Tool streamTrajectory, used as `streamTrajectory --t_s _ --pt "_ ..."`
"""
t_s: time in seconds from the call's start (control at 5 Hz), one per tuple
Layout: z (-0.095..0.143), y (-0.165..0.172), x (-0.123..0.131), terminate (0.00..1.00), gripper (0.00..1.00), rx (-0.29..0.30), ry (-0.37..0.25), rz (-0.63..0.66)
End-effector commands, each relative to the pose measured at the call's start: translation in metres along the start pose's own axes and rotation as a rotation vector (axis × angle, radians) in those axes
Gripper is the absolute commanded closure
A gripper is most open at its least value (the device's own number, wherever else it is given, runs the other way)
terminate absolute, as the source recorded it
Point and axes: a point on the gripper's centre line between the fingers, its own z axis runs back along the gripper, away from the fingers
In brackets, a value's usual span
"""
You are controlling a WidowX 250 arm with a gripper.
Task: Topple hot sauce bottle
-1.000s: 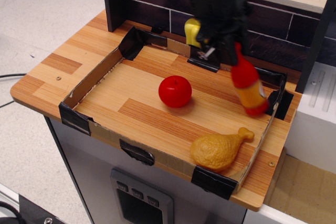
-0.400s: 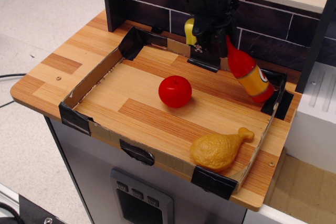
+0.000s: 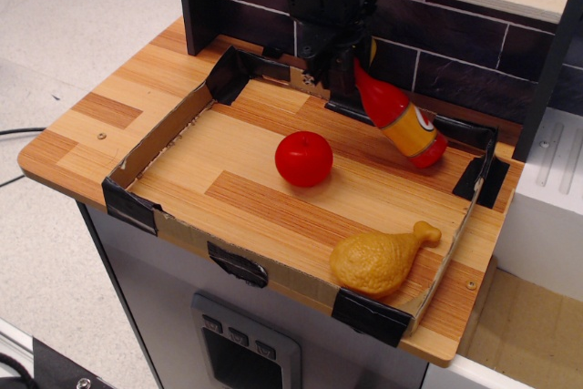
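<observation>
1. The hot sauce bottle [image 3: 398, 118] sits in the upper right of the frame, inside the low cardboard tray [image 3: 164, 138] on the table [image 3: 100, 107], near the tray's back right corner.
2. The bottle is strongly tilted, not upright and not flat. Its long axis runs diagonally, with the cap end at upper left and the base at lower right; the base appears to touch or nearly touch the tray floor.
3. The end effector [image 3: 344, 66] is at top centre, just to the upper left of the bottle, and the bottle's neck reaches up to its lower edge.
4. The fingers look drawn in around the neck, so it reads as holding the bottle by its cap end, but the dark housing hides the contact and I cannot tell for certain.
5. Judged from this pose, the topple is partway done: the bottle leans far over but does not yet lie on its side.
6. The coming move turns on that axis: the base lies down and to the right of the end effector, so lowering or letting go of the neck should lay it flat.
7. The red ball [image 3: 303, 158] and the toy chicken drumstick [image 3: 381, 259] lie well apart from the bottle, lower in the frame.
</observation>
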Motion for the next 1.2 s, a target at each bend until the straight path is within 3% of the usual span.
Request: streamTrajectory --t_s 0.0,0.4,0.6,1.0 --pt "-0.004 -0.011 0.019 0.00 1.00 -0.011 -0.091 0.004" --pt "-0.016 -0.011 0.030 0.00 1.00 0.008 -0.180 -0.024" --pt "-0.016 -0.013 0.033 0.00 0.00 0.018 -0.177 -0.022" --pt "0.010 -0.015 0.044 0.00 0.00 0.014 -0.159 -0.008"
